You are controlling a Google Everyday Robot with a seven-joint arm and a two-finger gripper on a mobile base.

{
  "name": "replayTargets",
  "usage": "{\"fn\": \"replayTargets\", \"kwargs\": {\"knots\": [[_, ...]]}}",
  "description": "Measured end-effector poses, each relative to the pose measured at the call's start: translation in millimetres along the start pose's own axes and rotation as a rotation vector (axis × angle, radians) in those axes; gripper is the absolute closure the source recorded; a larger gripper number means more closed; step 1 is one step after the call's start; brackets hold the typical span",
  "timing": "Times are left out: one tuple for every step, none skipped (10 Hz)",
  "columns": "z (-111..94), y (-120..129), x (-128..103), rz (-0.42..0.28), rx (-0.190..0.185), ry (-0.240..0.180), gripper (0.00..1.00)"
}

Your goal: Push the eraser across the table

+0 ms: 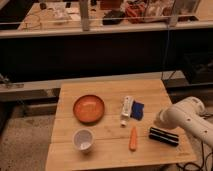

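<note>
Gripper: The gripper (159, 121) is seen at the table's right side, at the end of the white arm, just above the near end of a black block. Whether it is open or closed cannot be told.

Arm: The white arm (187, 116) is reached in from the lower right, bent low over the right edge of the wooden table (107, 150), its tip pointed left.

Eraser: The long black block (164, 136), judged to be the eraser, is laid flat near the right front corner, just beside the gripper; contact cannot be confirmed.

Handling: The eraser is judged light and stiff, with a flat base likely to slide readily on bare wood. A push is best applied at the middle of a long side, so that turning is avoided.

Neighbours: An orange carrot (133, 138) is laid just left of the eraser. A white tube (127, 108) and a blue item (137, 110) are placed side by side further back. An orange bowl (89, 108) and a white cup (83, 139) are set well apart to the left.
</note>
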Motion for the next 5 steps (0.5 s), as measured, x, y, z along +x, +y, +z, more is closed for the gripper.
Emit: {"fn": "replayTargets", "kwargs": {"knots": [[5.9,5.3,-0.3,-0.004,-0.017,-0.004,0.86],[14.4,12.7,-0.9,-0.005,-0.037,-0.013,0.95],[19.9,20.6,-0.3,-0.002,-0.056,-0.017,0.99],[26.8,31.3,1.7,0.003,-0.080,-0.022,1.00],[31.8,40.1,5.0,0.010,-0.099,-0.026,1.00]]}}
